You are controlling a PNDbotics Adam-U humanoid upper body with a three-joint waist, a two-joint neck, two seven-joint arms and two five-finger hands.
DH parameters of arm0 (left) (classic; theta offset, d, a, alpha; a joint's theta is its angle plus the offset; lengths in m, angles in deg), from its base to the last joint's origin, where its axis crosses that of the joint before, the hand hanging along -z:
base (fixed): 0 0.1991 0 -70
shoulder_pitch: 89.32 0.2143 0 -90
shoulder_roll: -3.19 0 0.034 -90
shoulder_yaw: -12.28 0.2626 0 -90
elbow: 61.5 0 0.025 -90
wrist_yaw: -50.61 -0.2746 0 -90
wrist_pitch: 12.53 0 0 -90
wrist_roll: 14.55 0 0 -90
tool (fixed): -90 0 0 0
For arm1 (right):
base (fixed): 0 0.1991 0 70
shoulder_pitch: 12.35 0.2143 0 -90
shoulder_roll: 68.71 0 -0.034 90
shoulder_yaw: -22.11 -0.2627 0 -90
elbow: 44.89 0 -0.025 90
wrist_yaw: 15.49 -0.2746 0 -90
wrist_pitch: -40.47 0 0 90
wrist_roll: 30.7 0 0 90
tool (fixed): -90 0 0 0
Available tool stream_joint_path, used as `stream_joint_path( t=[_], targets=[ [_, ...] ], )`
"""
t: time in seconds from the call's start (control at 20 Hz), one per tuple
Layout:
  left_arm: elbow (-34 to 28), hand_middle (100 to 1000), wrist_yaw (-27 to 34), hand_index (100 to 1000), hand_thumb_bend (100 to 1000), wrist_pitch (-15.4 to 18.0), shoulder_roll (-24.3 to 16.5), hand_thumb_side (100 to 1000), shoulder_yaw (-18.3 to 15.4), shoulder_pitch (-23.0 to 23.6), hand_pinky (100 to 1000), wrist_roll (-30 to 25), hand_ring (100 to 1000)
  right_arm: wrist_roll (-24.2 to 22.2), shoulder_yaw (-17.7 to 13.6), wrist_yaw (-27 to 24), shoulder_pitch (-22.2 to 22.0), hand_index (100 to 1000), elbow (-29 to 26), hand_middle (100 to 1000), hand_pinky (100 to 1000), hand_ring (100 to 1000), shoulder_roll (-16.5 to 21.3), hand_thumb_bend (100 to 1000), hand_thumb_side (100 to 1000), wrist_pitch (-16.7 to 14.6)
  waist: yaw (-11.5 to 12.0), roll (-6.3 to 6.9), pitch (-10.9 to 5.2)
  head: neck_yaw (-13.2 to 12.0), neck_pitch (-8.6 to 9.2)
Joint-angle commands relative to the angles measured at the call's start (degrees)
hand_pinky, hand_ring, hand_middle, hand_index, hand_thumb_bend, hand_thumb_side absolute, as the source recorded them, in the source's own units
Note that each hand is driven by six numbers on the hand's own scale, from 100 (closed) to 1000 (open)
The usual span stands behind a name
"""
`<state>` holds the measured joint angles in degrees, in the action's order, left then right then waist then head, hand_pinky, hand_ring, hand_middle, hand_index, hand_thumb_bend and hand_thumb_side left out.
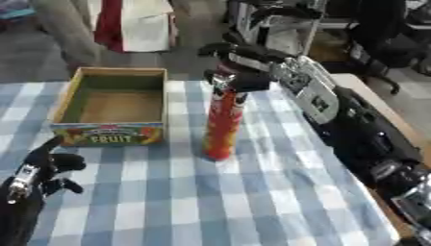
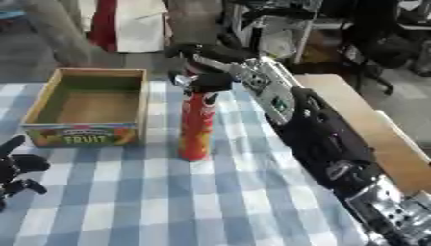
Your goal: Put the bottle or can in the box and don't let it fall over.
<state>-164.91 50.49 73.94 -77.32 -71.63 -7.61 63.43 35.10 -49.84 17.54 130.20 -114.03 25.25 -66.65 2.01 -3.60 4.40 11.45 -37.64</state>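
Observation:
A tall red and orange can (image 1: 223, 126) stands upright on the blue checked tablecloth, just right of the box. My right hand (image 1: 238, 67) reaches in from the right and is curled round the can's top end. The open wooden box (image 1: 114, 104) with a "FRUIT" label on its front wall sits to the left, with nothing inside. My left hand (image 1: 46, 169) rests at the lower left, fingers relaxed and holding nothing.
The table's bare wooden edge (image 2: 370, 125) shows on the right, beside my right arm (image 2: 324, 139). Chairs and equipment stand on the floor beyond the far edge of the table.

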Motion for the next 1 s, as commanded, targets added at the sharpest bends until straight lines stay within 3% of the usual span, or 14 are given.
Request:
stream_joint_path(
  t=[0.05,0.4,1.0],
  targets=[
    [-0.76,656,-0.01,982,207,0.12,-0.06,1000,-0.42,-0.71,509,0.16,730,0.48,-0.54,-0.08,1.14,1000,-2.19,983,1000,965,1.5,100,1000,-0.24,-0.11,0.33,-0.63,0.27,0.71],
    [-0.78,656,0.02,982,207,0.13,-0.09,1000,-0.43,-0.68,509,0.19,731,-0.07,-0.42,0.08,1.2,1000,-3.72,989,1000,972,1.96,100,1000,0.14,-0.18,0.32,-0.69,0.52,0.81],
    [-0.81,655,0.04,982,207,0.1,-0.06,1000,-0.41,-0.73,509,0.23,733,-1.2,-0.6,3.61,0.66,1000,0.05,990,1000,975,1.17,100,1000,-0.13,-0.12,0.38,-0.55,0.86,0.88]
  ],
)
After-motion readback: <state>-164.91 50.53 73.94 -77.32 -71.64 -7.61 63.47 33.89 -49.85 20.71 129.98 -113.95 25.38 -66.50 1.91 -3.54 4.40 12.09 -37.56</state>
